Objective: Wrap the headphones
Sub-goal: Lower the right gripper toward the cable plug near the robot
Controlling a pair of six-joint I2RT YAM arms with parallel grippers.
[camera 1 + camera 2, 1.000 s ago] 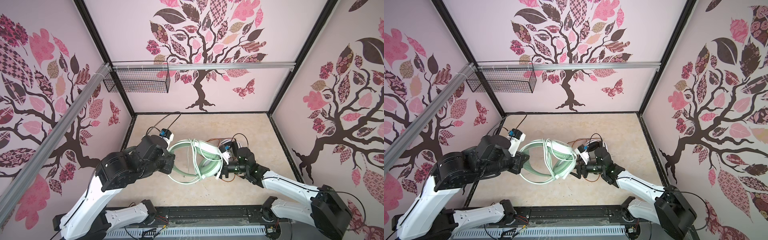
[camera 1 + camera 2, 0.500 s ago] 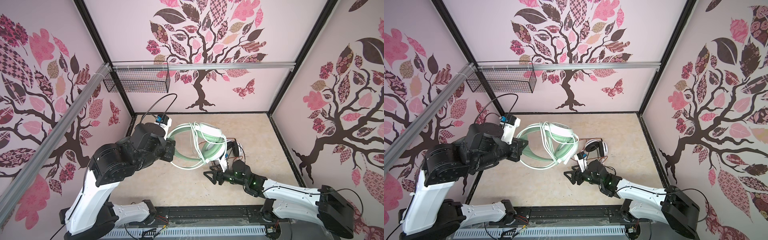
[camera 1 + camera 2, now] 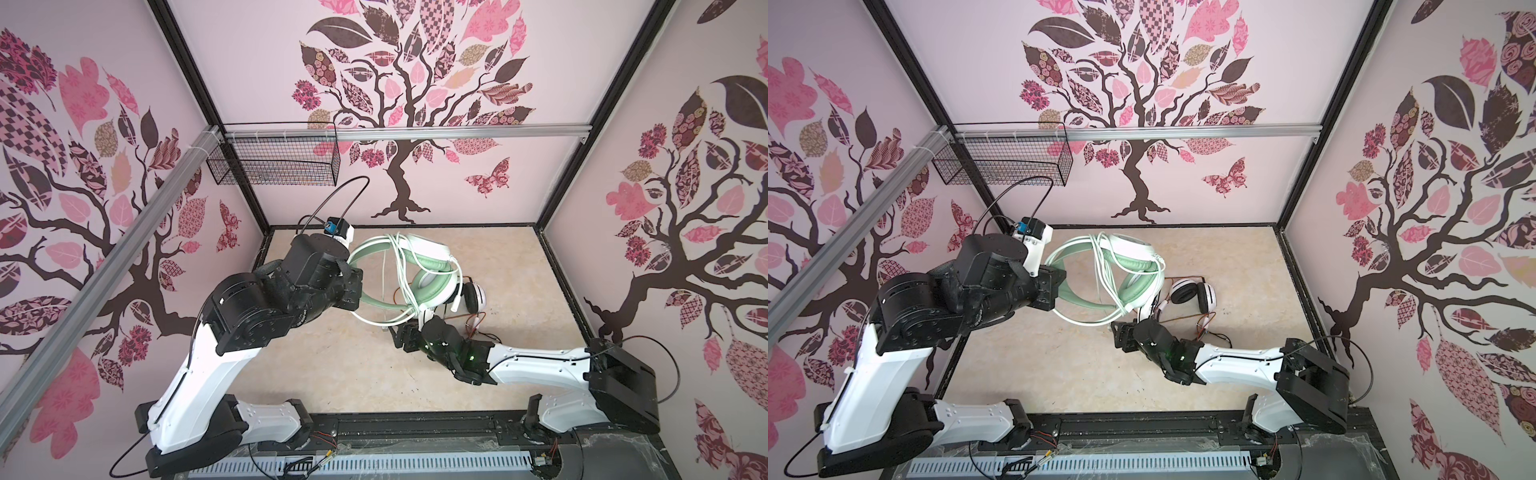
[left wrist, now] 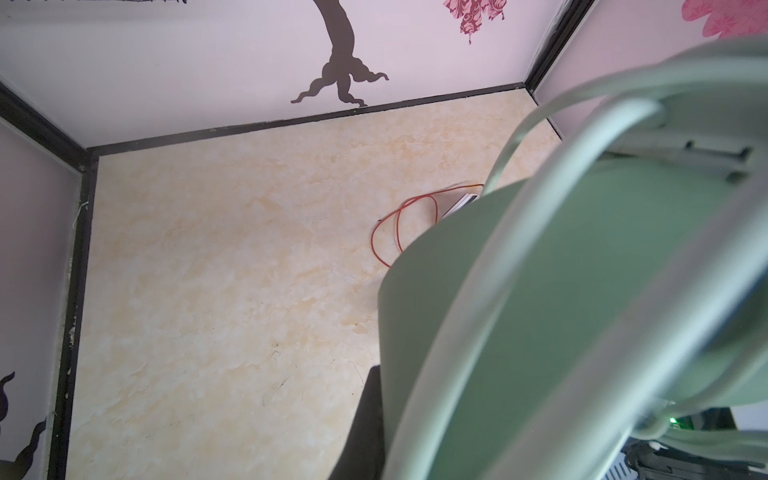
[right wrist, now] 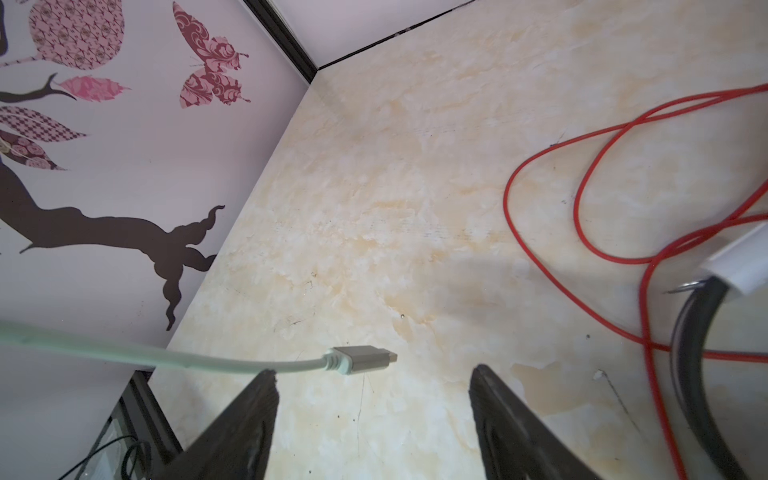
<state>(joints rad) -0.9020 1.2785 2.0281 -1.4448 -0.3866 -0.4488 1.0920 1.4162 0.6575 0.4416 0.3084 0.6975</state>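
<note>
Now, the left gripper [image 3: 354, 286] is clamped on the headband of the green pair [image 3: 432, 286], holding it up off the table [image 3: 332, 374] at the centre of both top views. The left arm rises from its base at lower left and bends sharply at the elbow. Its forearm runs rightward, roughly level, so the band sticks out to the right. The pale cable [image 5: 124, 352] is looped several times around band and cups, and the headband's outer frame makes a wide arc at the lower left. In the left wrist view the blurred green band fills the near side and hides the fingers.

Over on the right, the arm lies low and long, stretched leftward from its base at lower right. The right gripper [image 3: 400, 332] points left just under that frame. Its jaws stand wide apart, holding nothing. In the right wrist view the plug [image 5: 365, 358] hangs free just ahead of the gap, and the cable crosses over one fingertip [image 5: 257, 399]; touching or not, I cannot tell.

The white pair [image 3: 473, 297] lies on the table right of centre, just beside the green cup, with its red cable [image 5: 540, 232] sprawled loose around it.
</note>
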